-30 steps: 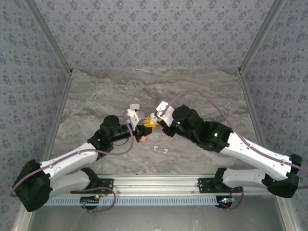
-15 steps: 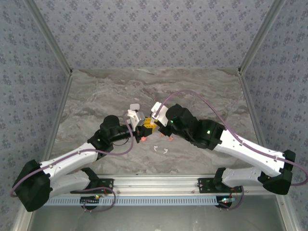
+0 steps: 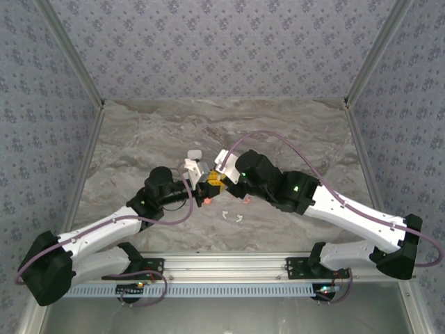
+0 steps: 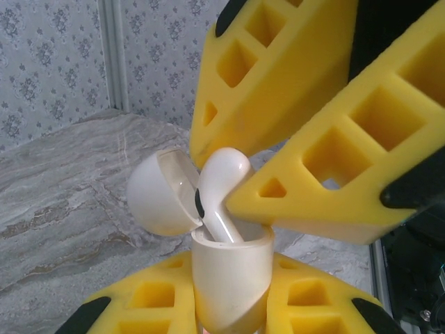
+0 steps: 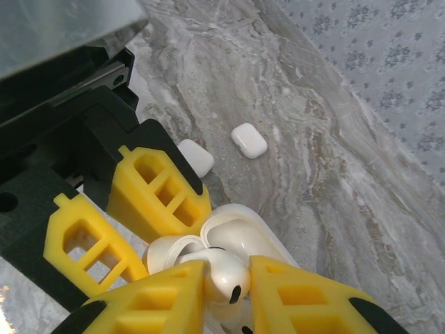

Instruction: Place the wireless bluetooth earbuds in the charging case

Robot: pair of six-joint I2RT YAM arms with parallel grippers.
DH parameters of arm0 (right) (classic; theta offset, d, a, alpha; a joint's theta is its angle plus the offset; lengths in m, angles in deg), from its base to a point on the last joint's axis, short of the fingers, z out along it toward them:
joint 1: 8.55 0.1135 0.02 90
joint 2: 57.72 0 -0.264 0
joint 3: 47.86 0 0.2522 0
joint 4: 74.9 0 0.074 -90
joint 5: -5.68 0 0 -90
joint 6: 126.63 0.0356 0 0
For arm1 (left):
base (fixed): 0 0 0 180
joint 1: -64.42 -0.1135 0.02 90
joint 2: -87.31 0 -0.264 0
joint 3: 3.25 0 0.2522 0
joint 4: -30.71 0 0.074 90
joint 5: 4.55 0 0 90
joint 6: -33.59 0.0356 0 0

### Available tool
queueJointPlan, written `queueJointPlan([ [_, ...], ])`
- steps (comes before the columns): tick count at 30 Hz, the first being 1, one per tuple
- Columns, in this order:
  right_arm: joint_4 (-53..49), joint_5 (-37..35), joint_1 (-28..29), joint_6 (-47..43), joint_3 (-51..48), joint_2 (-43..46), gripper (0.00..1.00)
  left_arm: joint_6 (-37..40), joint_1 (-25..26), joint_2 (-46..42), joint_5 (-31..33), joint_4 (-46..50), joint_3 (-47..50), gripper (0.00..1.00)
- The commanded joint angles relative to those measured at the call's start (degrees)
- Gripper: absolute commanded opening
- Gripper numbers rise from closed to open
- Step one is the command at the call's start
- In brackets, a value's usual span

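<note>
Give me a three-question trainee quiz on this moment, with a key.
1. True or false: the left claw holds the charging case with its lid shut.
2. The right claw grips: A) a white earbud, B) a pink earbud, C) a phone.
3. How many closed cases lie on the table beyond the claws?
Key: 1 false, the lid stands open; 2 A; 3 two.

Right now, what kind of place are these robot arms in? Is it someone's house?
Probably a robot test booth, not a house: a marble-look table boxed in by flowered wall panels on metal posts, with the left arm and right arm bolted to a rail at its near edge.
</note>
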Motion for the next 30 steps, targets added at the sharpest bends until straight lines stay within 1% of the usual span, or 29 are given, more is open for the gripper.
queueJointPlan([
  [1,-2.20,6.78,-1.02,1.83,1.98,-0.07,0.27,0.51,0.45,-0.96,-1.07,-3.31,-1.49,0.00],
  [6,-1.12,11.86,-2.93,3.74,3.18,1.57,0.32,0.36,0.44,-0.92,-0.98,-3.58,-1.31,0.00],
  [10,2.05,15.00,-5.19,5.92,2.72,5.29,0.43,0.16,0.51,-0.97,-0.90,-3.99,-1.15,0.00],
  [13,3.85,17.47,-8.60,8.12,1.42,8.86,0.50,-0.40,0.48,-1.12,-0.74,-5.01,-0.89,0.00],
  [16,6.95,24.31,-14.85,14.21,-1.71,12.91,0.60,-0.98,0.51,-1.10,-0.72,-6.33,-0.57,0.00],
  [18,8.74,29.03,-19.54,18.76,-5.48,14.73,0.66,-1.47,0.44,-1.12,-0.77,-7.15,-0.52,0.00],
  [22,13.06,40.45,-27.50,27.78,-10.65,16.37,0.80,-2.70,0.47,-1.14,-1.16,-9.07,-0.63,0.00],
  [24,16.50,44.54,-29.35,31.02,-12.79,16.48,0.85,-3.22,0.49,-1.14,-1.33,-9.76,-0.78,0.00],
  [27,20.96,47.50,-29.87,34.55,-14.84,16.28,0.95,-3.78,0.45,-1.23,-1.59,-10.45,-1.06,0.00],
  [30,24.18,49.80,-29.87,37.26,-15.55,15.11,1.00,-4.53,0.51,-1.23,-1.87,-11.62,-1.22,0.00],
])
